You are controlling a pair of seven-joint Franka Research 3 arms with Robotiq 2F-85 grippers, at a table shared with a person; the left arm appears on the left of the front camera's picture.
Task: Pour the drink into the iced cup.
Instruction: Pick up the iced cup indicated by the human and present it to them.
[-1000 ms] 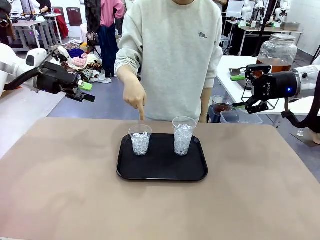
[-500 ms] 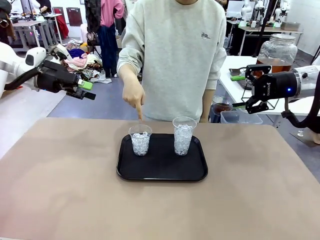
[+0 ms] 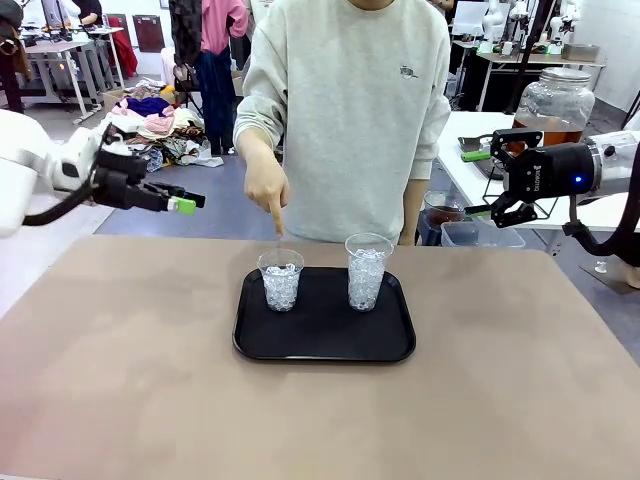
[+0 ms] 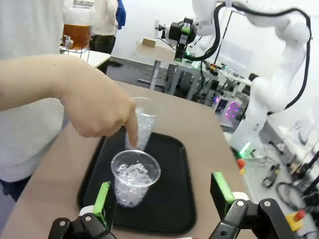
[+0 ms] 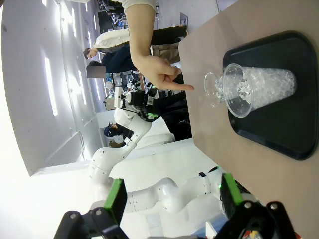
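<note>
Drink is over in the big glass dispenser jar on the white side table, off past your right arm and well apart from the cups. You can see the amber stuff through the glass, filling just the lower part. It's also at the top left of the left wrist view.

Your left gripper hangs in the air on the left of the main table. Its jaws are spread wide and nothing's between them. Its wrist view has the green pads far apart, looking down at the black tray.

Your right gripper is up by the side table, right in front of the jar from the front camera. It's wide open too and holding nothing. I can't tell if it's touching the jar.

Two clear cups packed with ice stand upright on the tray, side by side and not touching. The shorter cup is on your left, the taller cup on your right.

The person's hand is pointing index finger down, just over the far rim of the shorter one. In the left wrist view the fingertip sits between the two cups. Can't say whether it touches either.
</note>
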